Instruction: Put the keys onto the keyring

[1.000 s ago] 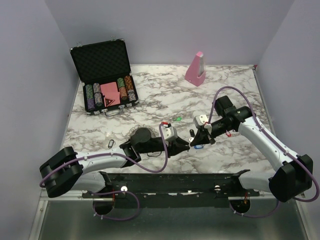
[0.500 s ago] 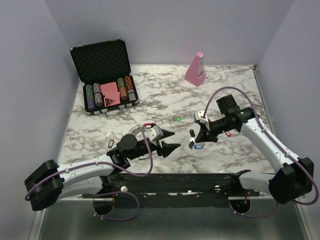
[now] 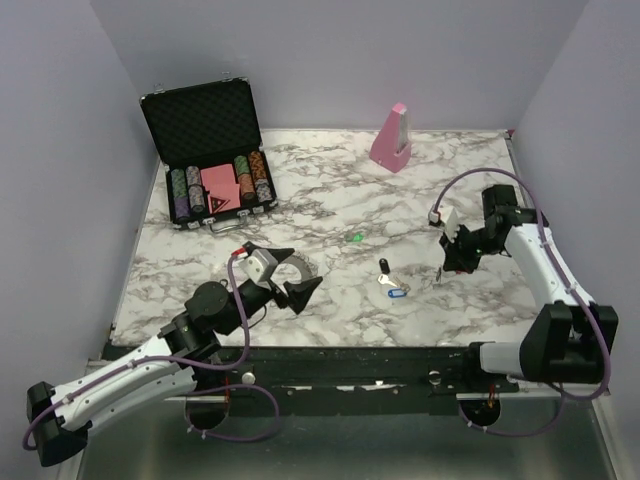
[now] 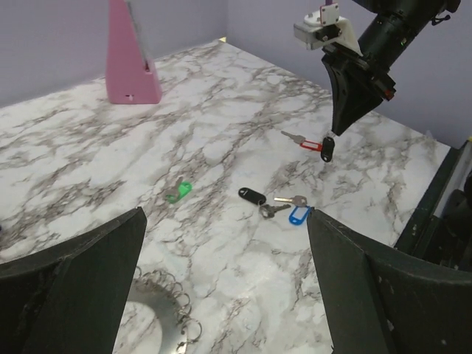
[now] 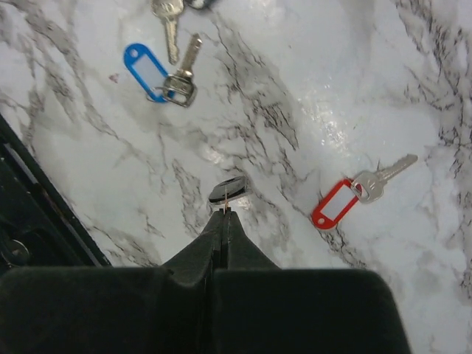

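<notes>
At table centre: a blue-tagged key (image 3: pixel 397 293) lies flat on the marble table (image 3: pixel 330 190), with a second silver key (image 4: pixel 291 199) lying against its ring. A black-headed key (image 3: pixel 384 266) lies just beside them, toward the back.
Behind the centre: a green-tagged key (image 3: pixel 356 238) lies alone, apart from the cluster.
Right side: the right gripper (image 3: pixel 447 270) points down at the marble with its fingers pressed together. It pinches a black-tagged key (image 5: pixel 227 190) at the very tips, and the tag hangs just over the surface.
Beside that tip: a red-tagged key (image 5: pixel 335 204) lies flat, near the gripper but not touched.
Near left: the left gripper (image 3: pixel 305 267) is held high over the table, its jaws spread wide with nothing between them.
Under the left gripper: the keyring (image 4: pixel 158 306) lies flat on the marble. Only part of its looped rim shows between the two fingers in the wrist view, and it is well apart from every key.
Back edge: a pink wedge block (image 3: pixel 392 138) stands upright.
Back left corner: a poker chip case (image 3: pixel 205 150) stands open, with rows of chips inside.
</notes>
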`<state>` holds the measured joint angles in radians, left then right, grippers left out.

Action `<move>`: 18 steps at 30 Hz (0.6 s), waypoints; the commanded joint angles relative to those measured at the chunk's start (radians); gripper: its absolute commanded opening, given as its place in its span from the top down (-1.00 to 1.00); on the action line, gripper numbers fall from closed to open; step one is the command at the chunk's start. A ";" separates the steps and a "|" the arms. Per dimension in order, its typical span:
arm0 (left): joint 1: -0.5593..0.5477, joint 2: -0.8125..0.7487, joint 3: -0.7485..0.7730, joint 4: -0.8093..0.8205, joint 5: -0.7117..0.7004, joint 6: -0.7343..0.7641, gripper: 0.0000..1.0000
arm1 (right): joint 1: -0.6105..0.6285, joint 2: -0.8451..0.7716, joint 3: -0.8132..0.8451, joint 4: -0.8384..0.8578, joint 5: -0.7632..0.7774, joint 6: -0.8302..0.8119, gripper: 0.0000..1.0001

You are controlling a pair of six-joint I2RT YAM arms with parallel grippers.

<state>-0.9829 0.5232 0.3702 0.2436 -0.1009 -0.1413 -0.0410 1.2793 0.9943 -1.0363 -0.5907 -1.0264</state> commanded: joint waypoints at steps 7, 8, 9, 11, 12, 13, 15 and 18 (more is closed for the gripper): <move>-0.003 -0.084 0.019 -0.176 -0.115 0.032 -0.98 | -0.002 0.397 0.202 0.130 0.154 0.178 0.99; -0.005 -0.086 0.015 -0.168 -0.114 0.032 -0.97 | 0.003 0.420 0.219 0.140 0.158 0.202 0.99; -0.005 -0.091 0.009 -0.161 -0.115 0.029 -0.97 | 0.006 0.445 0.237 0.153 0.164 0.216 0.99; -0.007 -0.101 -0.010 -0.142 -0.115 0.026 -0.98 | 0.019 0.477 0.260 0.173 0.173 0.245 0.99; -0.007 -0.107 -0.017 -0.135 -0.117 0.022 -0.97 | 0.030 0.492 0.271 0.180 0.180 0.258 0.99; -0.007 -0.114 -0.027 -0.126 -0.118 0.020 -0.97 | 0.038 0.503 0.277 0.188 0.181 0.267 0.99; -0.008 -0.124 -0.042 -0.112 -0.128 0.016 -0.97 | 0.041 0.529 0.297 0.197 0.183 0.287 0.99; -0.008 -0.138 -0.060 -0.101 -0.134 0.005 -0.97 | 0.064 0.568 0.320 0.211 0.178 0.311 0.99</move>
<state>-0.9844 0.4080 0.3454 0.1139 -0.1993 -0.1211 -0.0029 1.8000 1.2716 -0.8658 -0.4339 -0.7807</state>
